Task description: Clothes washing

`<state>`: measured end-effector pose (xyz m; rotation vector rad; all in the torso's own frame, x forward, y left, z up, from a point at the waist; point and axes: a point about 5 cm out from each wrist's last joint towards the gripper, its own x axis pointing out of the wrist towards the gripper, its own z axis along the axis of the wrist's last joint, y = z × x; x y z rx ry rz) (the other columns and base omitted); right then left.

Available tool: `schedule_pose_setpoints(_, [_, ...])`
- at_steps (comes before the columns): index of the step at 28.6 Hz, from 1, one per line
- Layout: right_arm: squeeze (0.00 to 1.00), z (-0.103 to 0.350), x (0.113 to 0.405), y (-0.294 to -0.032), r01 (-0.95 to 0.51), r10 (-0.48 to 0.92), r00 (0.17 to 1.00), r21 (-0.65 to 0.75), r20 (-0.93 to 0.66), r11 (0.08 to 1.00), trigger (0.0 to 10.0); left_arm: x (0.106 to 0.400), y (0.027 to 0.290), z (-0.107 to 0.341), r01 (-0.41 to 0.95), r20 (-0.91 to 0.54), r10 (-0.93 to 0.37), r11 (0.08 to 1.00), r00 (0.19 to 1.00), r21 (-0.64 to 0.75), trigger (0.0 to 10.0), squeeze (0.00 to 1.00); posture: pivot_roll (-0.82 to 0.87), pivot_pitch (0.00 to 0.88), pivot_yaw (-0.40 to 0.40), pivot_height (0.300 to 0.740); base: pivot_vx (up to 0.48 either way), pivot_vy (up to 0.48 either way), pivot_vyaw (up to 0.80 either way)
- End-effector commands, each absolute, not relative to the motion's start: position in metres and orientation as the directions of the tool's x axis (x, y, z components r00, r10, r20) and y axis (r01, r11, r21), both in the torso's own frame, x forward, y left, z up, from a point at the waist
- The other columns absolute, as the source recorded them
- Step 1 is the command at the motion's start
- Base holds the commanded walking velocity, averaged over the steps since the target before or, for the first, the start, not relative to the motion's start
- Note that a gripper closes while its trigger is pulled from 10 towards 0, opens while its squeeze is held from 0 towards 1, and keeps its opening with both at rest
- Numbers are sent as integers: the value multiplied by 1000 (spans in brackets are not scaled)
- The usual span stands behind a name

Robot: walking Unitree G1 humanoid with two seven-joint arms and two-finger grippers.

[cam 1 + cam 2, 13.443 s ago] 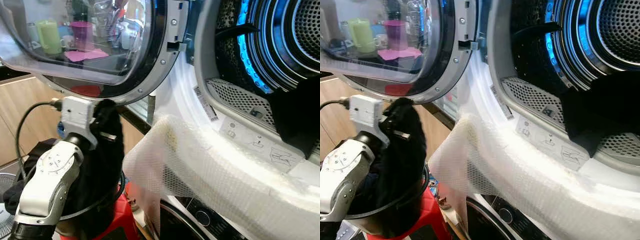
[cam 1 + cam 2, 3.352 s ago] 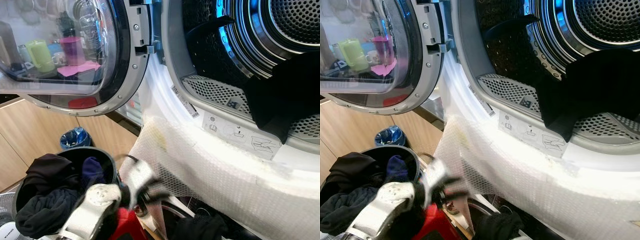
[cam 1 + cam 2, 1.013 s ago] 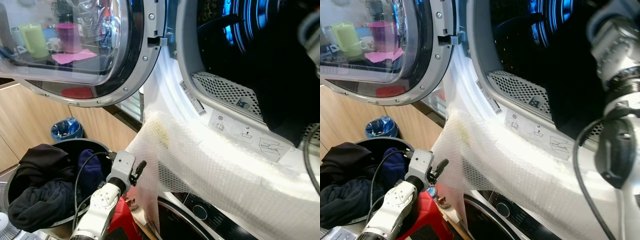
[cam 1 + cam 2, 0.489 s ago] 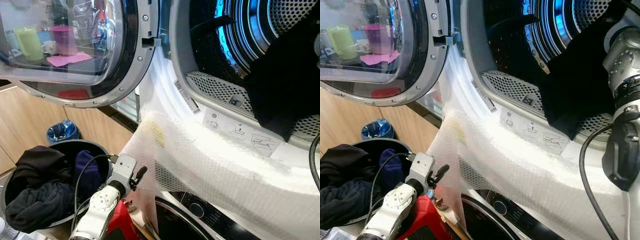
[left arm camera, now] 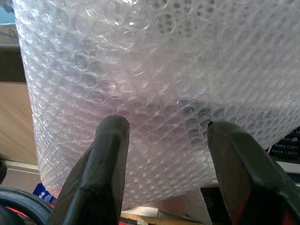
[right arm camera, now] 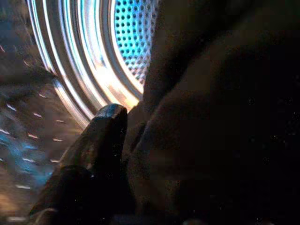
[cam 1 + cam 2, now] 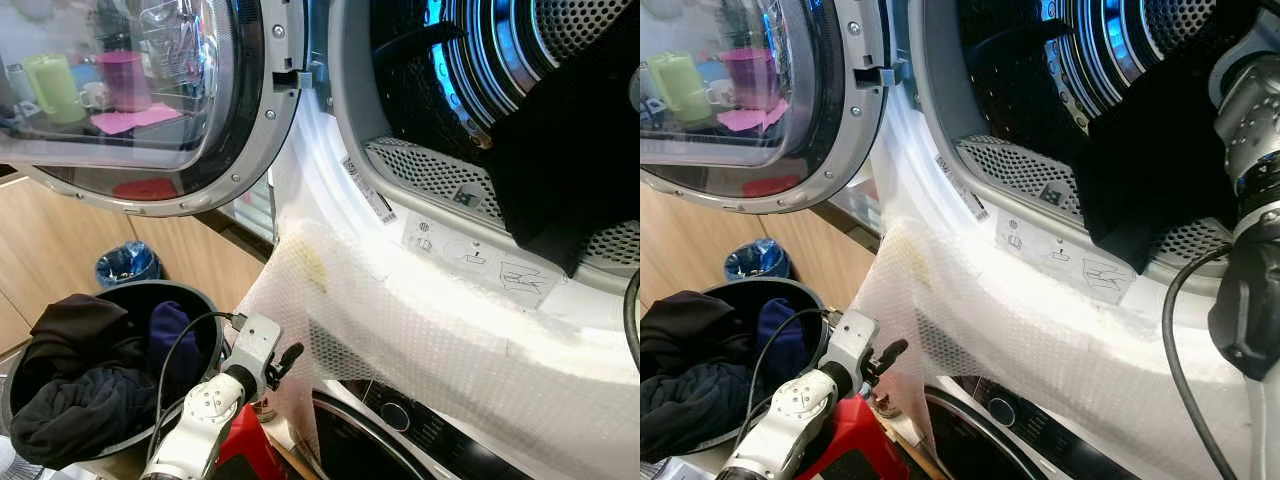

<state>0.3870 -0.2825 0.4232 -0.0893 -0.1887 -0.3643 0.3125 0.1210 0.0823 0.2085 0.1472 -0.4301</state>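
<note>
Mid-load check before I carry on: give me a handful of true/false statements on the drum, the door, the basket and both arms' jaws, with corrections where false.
1. The machine door is closed. False: it stands swung open to the left.
2. A black garment hangs over the drum's lower lip. True.
3. The left gripper has its jaws apart, facing the bubble wrap. True.
4. The laundry basket is empty. False: dark clothes are piled in it.
5. The right gripper is at the drum, against dark cloth. True.
6. The bubble wrap lies inside the drum. False: it drapes over the machine's front below the opening.
</note>
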Motion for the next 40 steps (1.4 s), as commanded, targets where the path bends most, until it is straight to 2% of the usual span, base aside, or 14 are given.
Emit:
schedule_pose_setpoints(1, [1000, 465, 373, -279, 358, -309, 887, -89, 344, 929, 10000, 311, 119, 85, 446, -185, -415, 879, 891, 172, 10000, 0, 104, 52, -15, 740, 0, 0, 0])
schedule_pose_setpoints(6, [1000, 489, 361, -280, 388, -324, 836, -59, 442, 920, 10000, 311, 118, 85, 447, -185, -418, 880, 889, 161, 10000, 0, 103, 52, -20, 740, 0, 0, 0])
schedule_pose_setpoints(8, [1000, 485, 364, -279, 383, -321, 844, -63, 430, 922, 10000, 311, 118, 85, 447, -186, -418, 880, 889, 159, 10000, 0, 95, 57, -14, 740, 0, 0, 0])
schedule_pose_setpoints(10, [1000, 452, 381, -272, 309, -268, 917, -99, 296, 946, 10000, 310, 115, 84, 460, -196, -429, 875, 882, 154, 10000, 0, 92, 55, -13, 740, 0, 0, 0])
schedule_pose_setpoints(13, [1000, 439, 386, -270, 282, -251, 934, -94, 253, 955, 10000, 309, 113, 84, 467, -197, -436, 871, 878, 151, 10000, 0, 94, 58, -13, 740, 0, 0, 0])
schedule_pose_setpoints(18, [969, 454, 381, -271, 260, -242, 904, -4, 352, 966, 10000, 308, 113, 85, 464, -194, -434, 874, 880, 144, 10000, 0, 99, 68, -14, 740, 0, 0, 0])
schedule_pose_setpoints(19, [698, 457, 380, -269, 249, -229, 902, -7, 367, 968, 10000, 308, 114, 85, 462, -194, -433, 875, 880, 143, 10000, 0, 98, 69, -13, 740, 0, 0, 0])
schedule_pose_setpoints(20, [12, 461, 379, -267, 230, -209, 897, -7, 389, 973, 10000, 308, 114, 84, 459, -194, -430, 877, 881, 142, 10000, 0, 98, 69, -13, 740, 0, 0, 0])
schedule_pose_setpoints(26, [0, 485, 368, -258, 100, -102, 866, 32, 489, 995, 10000, 308, 110, 86, 471, -190, -443, 871, 876, 139, 10000, 0, 90, 76, -4, 740, 0, 0, 0])
schedule_pose_setpoints(31, [0, 486, 366, -252, -14, -23, 882, 76, 471, 997, 10000, 308, 110, 86, 471, -190, -444, 871, 876, 138, 10000, 0, 87, 76, -8, 740, 0, 0, 0])
schedule_pose_setpoints(32, [0, 489, 362, -245, -88, 15, 876, 129, 482, 988, 10000, 308, 111, 86, 469, -191, -441, 873, 877, 137, 10000, 0, 82, 77, -5, 740, 0, 0, 0])
schedule_pose_setpoints(34, [0, 493, 357, -241, -123, 30, 866, 156, 498, 980, 10000, 308, 111, 85, 468, -193, -440, 873, 877, 136, 10000, 0, 78, 77, -4, 740, 0, 0, 0])
schedule_pose_setpoints(35, [0, 495, 344, -231, -182, 48, 854, 212, 518, 960, 10000, 308, 109, 85, 471, -193, -443, 872, 875, 133, 10000, 0, 74, 77, -6, 740, 0, 0, 0])
schedule_pose_setpoints(40, [0, 478, 330, -213, -176, 24, 875, 272, 484, 946, 10000, 307, 107, 84, 476, -196, -448, 870, 873, 132, 10000, 0, 62, 78, -4, 740, 0, 0, 0])
